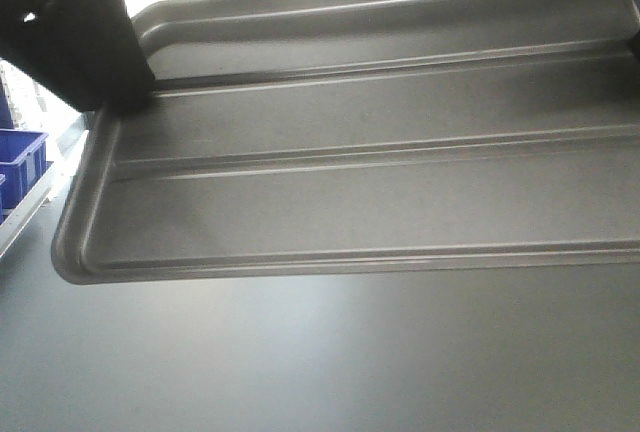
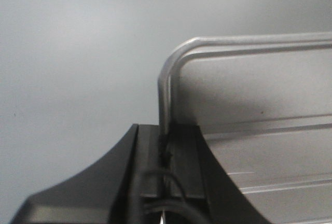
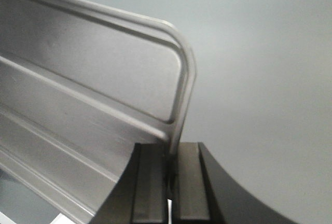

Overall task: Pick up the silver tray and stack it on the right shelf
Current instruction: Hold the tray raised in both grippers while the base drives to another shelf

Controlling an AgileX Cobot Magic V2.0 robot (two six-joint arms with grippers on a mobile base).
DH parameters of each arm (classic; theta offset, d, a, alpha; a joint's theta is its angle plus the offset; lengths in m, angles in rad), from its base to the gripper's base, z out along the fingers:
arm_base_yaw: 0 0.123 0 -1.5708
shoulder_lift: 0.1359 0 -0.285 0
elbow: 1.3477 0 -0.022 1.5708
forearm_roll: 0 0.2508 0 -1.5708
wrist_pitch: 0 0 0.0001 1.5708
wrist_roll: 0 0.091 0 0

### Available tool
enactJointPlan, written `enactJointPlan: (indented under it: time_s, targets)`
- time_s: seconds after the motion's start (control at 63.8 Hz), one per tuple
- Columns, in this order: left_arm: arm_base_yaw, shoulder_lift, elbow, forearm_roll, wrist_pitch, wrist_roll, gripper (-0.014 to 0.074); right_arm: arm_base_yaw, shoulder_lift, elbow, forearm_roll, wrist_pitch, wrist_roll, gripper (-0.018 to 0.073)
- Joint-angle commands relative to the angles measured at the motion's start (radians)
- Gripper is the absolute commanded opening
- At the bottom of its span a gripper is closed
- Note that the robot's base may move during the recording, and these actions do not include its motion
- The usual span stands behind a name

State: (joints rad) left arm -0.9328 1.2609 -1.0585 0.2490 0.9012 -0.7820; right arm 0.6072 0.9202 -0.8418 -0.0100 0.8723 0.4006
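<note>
Black left gripper [image 1: 128, 90] at upper left, its jaws meeting the left rim of a shallow rectangular silver metal tray [image 1: 380, 202]. The tray runs rightward from the jaws and out of frame, tilted so its floor faces the camera. One rounded corner sits below the jaws. Two long parallel ridges run along the floor, away from the jaws. A plain grey surface [image 1: 300, 362] fills the frame below the tray. A blue plastic crate [image 1: 18, 167] sits left of and below the jaws, apart from the tray.

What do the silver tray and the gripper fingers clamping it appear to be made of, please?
Silver tray: pressed sheet metal, probably steel or aluminium, satin grey, with glints along rim and ridges. Gripper fingers: matte black, likely plastic or rubber.
</note>
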Motion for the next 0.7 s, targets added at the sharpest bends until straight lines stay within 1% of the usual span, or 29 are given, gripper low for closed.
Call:
enactJointPlan:
  time_s: [0.0, 0.689]
  targets:
    - [-0.007, -0.028, -0.032, 0.037, -0.01, 0.015, -0.0093, 0.001, -0.013, -0.028, -0.033, -0.054, -0.021, 0.0058]
    - [-0.007, -0.008, -0.032, 0.039, -0.01, 0.015, -0.0093, 0.001, -0.013, -0.028, -0.033, -0.057, -0.021, 0.0058]
